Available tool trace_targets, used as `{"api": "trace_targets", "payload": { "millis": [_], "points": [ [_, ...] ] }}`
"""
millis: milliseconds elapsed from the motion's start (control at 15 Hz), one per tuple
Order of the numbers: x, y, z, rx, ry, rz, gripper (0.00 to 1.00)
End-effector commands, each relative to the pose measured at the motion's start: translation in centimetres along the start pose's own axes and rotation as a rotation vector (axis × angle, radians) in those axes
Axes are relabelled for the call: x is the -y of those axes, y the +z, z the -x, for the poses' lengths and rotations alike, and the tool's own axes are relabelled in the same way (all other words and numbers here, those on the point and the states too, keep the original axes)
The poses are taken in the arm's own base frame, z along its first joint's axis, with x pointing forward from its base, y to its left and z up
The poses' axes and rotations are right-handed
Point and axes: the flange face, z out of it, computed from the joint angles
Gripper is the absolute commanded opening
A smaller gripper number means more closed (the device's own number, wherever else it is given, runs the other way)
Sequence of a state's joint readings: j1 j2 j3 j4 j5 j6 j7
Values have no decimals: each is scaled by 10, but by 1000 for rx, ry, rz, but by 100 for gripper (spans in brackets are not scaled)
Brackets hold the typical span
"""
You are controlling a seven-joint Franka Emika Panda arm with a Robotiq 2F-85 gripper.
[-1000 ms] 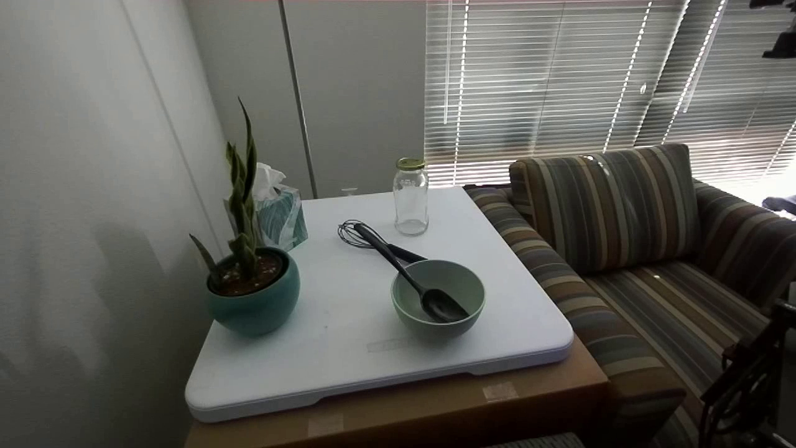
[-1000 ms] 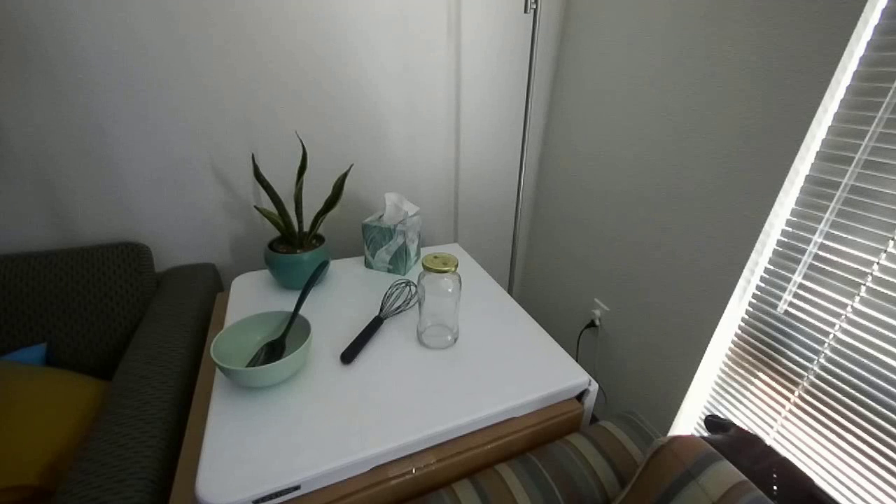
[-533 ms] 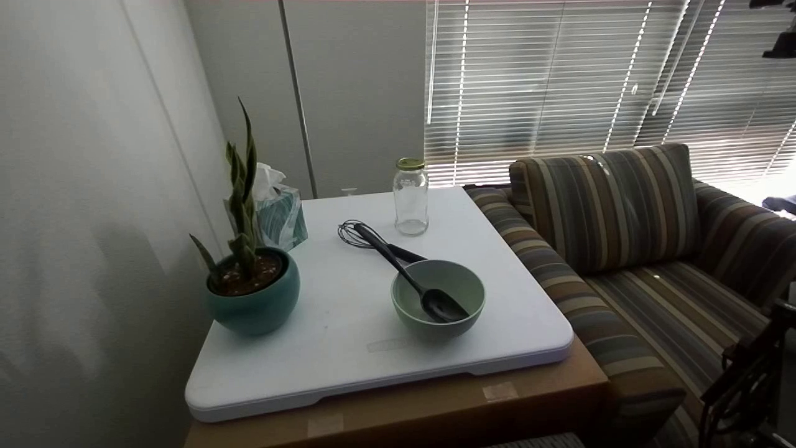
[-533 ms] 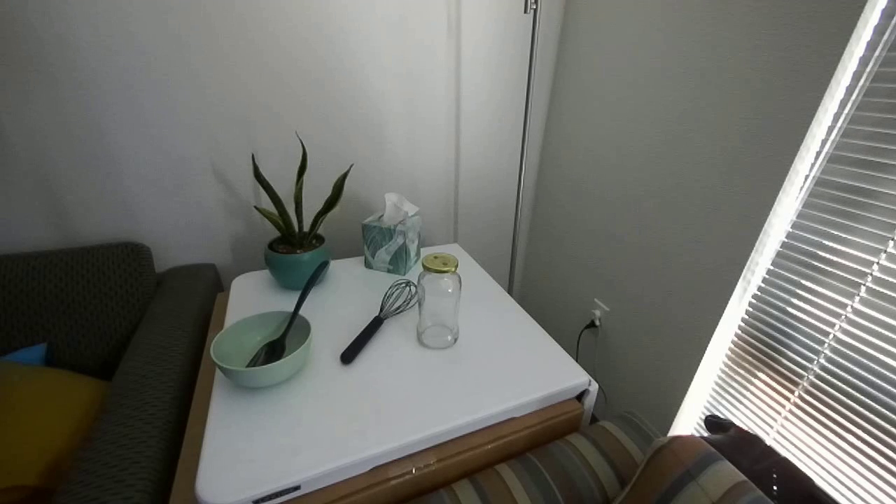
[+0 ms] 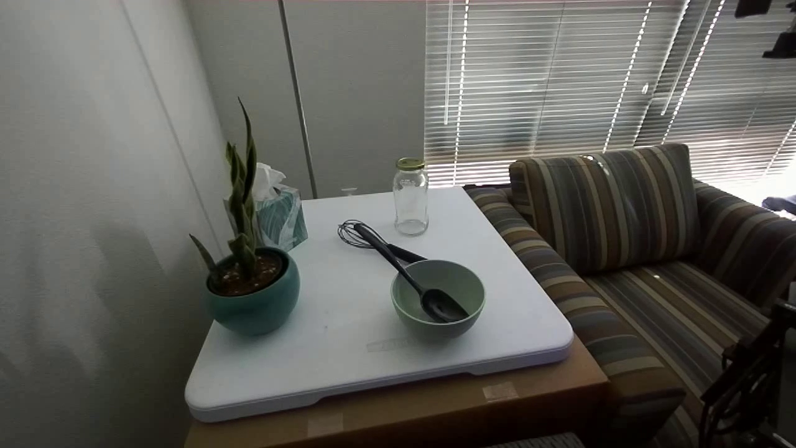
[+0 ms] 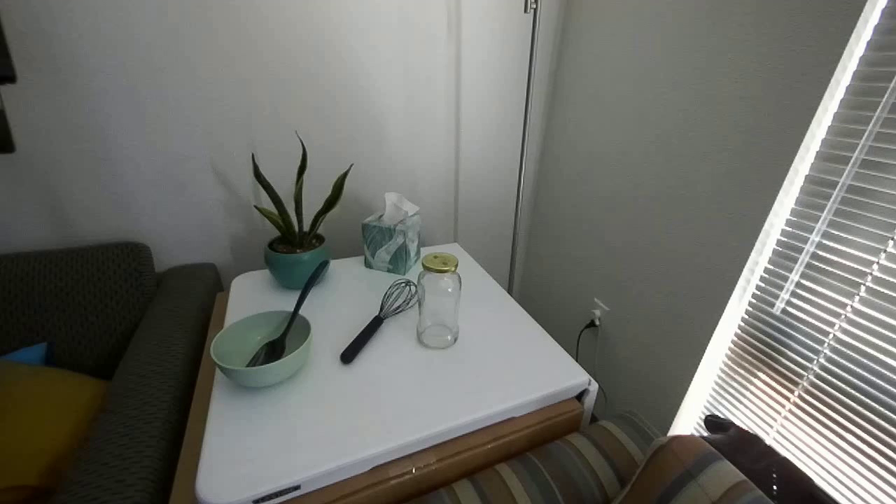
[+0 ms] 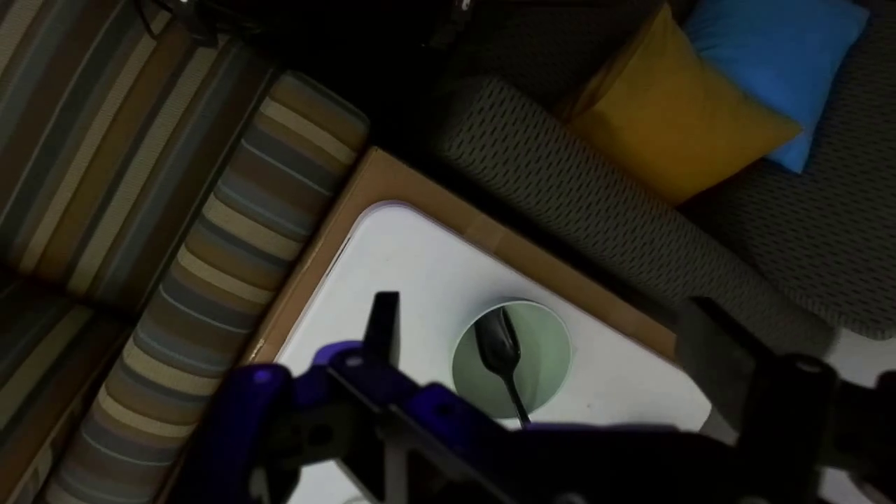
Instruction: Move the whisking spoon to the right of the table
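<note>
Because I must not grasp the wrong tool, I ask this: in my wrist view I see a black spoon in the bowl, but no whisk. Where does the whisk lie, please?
Observer: In both exterior views, the whisk lies on the table, beside the bowl.
Operator: Thank you. Does it touch the bowl?
Observer: No. In an exterior view, bare tabletop shows between its handle and the bowl.
Operator: Is something tall close to it?
Observer: Yes, a lidded glass jar stands upright near its wire end.
</note>
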State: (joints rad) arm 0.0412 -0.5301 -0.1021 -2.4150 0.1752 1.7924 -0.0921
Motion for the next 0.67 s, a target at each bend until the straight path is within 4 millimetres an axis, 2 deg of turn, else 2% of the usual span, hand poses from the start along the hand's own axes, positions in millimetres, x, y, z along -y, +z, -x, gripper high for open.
{"api": "trace_targets", "payload": {
  "millis": [0, 267, 333, 467, 600],
  "points": [
    [16, 16, -49, 34, 14, 52, 100],
    [49, 39, -93, 102, -28, 116, 100],
    [40, 30, -65, 47, -14, 90, 100],
    [51, 41, -83, 77, -30, 104, 100],
    [55, 41, -86, 65, -62, 100, 100]
  ]
}}
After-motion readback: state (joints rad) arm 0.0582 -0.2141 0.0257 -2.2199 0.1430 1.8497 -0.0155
